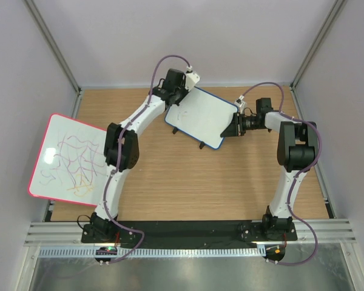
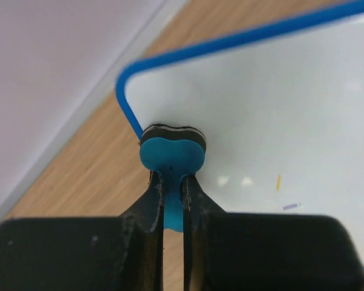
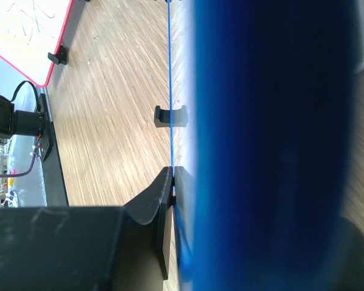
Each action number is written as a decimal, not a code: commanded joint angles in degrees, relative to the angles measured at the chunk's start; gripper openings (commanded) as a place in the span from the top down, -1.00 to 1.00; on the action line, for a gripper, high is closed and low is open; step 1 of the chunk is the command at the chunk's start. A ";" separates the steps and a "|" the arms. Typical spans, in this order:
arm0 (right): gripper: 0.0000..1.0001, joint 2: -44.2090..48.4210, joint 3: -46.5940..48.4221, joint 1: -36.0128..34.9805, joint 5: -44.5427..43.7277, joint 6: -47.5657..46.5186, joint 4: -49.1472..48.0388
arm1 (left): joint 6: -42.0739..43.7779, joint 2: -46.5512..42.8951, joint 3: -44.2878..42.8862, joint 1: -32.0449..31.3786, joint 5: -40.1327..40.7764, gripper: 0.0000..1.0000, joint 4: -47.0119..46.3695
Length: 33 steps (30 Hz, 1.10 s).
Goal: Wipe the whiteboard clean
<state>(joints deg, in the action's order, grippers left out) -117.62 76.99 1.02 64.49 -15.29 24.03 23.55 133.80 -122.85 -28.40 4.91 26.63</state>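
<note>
The whiteboard (image 1: pixel 203 116), blue-framed and tilted, lies at the back middle of the table with a few faint pen marks near its left end. My left gripper (image 1: pixel 181 98) is shut on a small blue eraser (image 2: pixel 171 151), whose black felt face touches the whiteboard (image 2: pixel 279 109) just inside a rounded corner. A tiny yellow mark (image 2: pixel 278 182) and a purple mark (image 2: pixel 291 207) show on the board. My right gripper (image 1: pixel 230 129) is shut on the board's right edge; in the right wrist view its jaws (image 3: pixel 173 179) pinch the thin blue frame (image 3: pixel 170 60).
A larger red-framed board (image 1: pixel 70 157) with purple and yellow scribbles leans at the table's left edge, also seen as the red-framed board (image 3: pixel 30 30). A black foot (image 3: pixel 170 116) clips the whiteboard's edge. Grey walls close in the back and sides.
</note>
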 commanded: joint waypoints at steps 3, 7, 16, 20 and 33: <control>0.98 2.22 0.61 -1.02 -3.14 -3.61 0.58 | -3.07 4.01 -11.44 0.10 1.07 0.99 -0.88; 0.97 2.22 0.53 -1.02 -3.05 -3.70 0.58 | -3.16 4.98 -13.91 0.01 1.60 0.99 -0.88; 0.97 2.22 0.44 -1.02 -3.14 -3.61 0.66 | 3.42 -4.92 8.47 -2.17 -1.92 0.99 -4.21; 0.97 2.57 0.00 -1.02 -2.97 -3.43 0.49 | 7.55 -8.72 18.85 -5.43 -1.48 0.99 -6.24; 0.98 3.10 -0.79 -1.02 -3.05 -2.64 -0.74 | 4.14 -4.53 13.27 -10.36 -0.08 0.99 -6.78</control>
<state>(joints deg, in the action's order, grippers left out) -117.34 76.90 1.04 63.77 -14.90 23.68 30.52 125.56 -102.65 -38.89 7.29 22.41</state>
